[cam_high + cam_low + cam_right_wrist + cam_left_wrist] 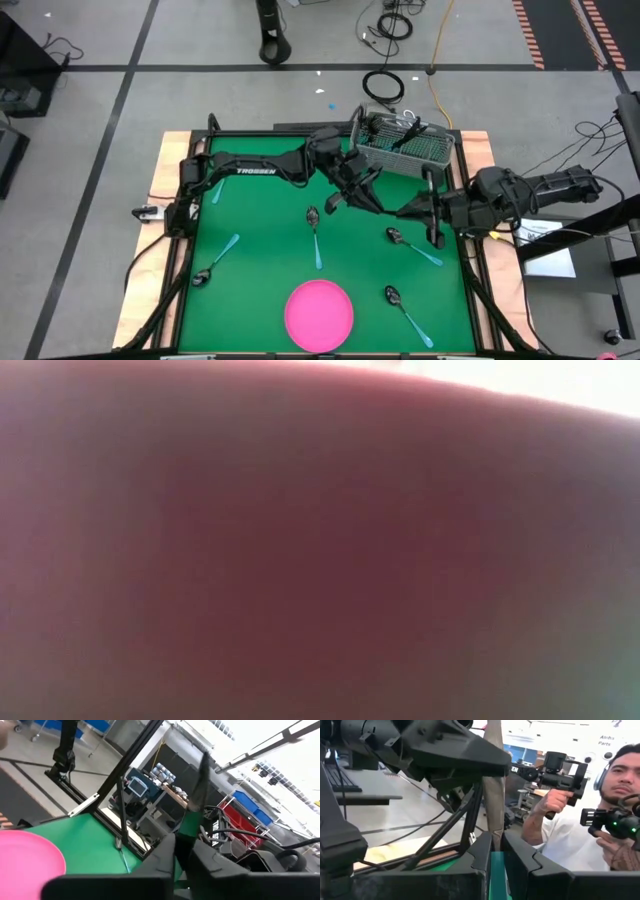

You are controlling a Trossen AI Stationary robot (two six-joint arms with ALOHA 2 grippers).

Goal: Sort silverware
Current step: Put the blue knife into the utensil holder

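Note:
Both arms meet over the table's middle, just near of the grey mesh basket (405,147). My left gripper (338,200) (496,845) is shut on a utensil (492,785) whose dark head sticks out past the fingers. My right gripper (388,205) (184,842) is shut on another utensil (200,775) in the same way. Several loose spoons lie flat on the green mat: (315,232), (218,258), (410,245), (405,310). One of them also shows in the right wrist view as a spoon (121,851). The low view is a reddish blur. My left gripper pinches the utensil by its teal handle (496,862) between the two fingers. The handle runs along the fingers and the dark head (492,775) points out beyond the tips, lifted clear of the table. My right gripper pinches its utensil by the green-looking handle (189,829) between the two fingers. The handle lies along the fingers, the dark head (201,767) stands out past the tips, and the utensil is lifted clear of the mat.
The round pink plate (320,312) (25,860) sits at the near edge. The basket holds several utensils. The two grippers are close together, fingers nearly crossing. Beyond the table a person (580,835) holds hand-held devices. A black frame edges the mat (260,220).

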